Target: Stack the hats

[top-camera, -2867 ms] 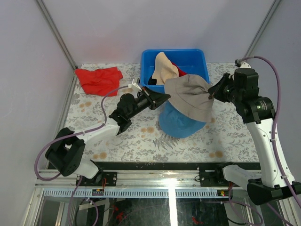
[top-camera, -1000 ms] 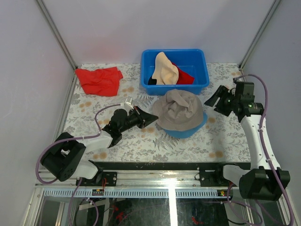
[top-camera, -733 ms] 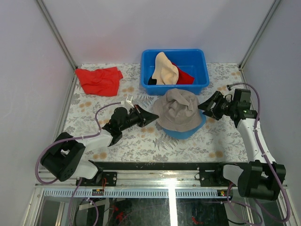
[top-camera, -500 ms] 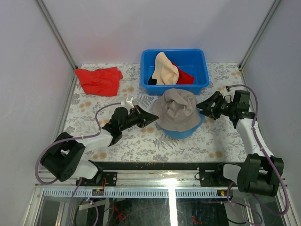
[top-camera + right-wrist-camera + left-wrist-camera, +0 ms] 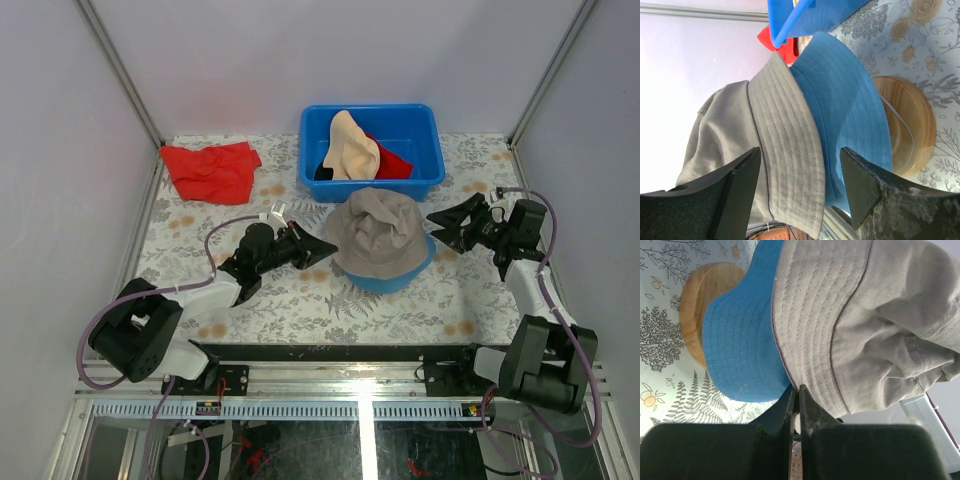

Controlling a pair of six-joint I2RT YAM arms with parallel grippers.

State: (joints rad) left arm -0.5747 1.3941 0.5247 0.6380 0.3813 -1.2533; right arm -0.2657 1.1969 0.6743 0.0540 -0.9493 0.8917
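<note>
Grey-khaki hat (image 5: 382, 232) caps blue hat (image 5: 385, 283) on wooden stand (image 5: 692, 302); left pincer (image 5: 322, 246) clenched on grey brim, right pincer (image 5: 441, 228) released, probably settling the fit

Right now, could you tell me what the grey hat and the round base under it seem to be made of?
Grey hat: looks like woven cotton-type cloth, matte; fine weave, soft creases and stitched brim rows show. Base: apparently wood, smooth; tan with faint grain.

Red cloth (image 5: 210, 170) lies left of the blue bin (image 5: 415, 135) on floral tabletop (image 5: 300, 300).
</note>
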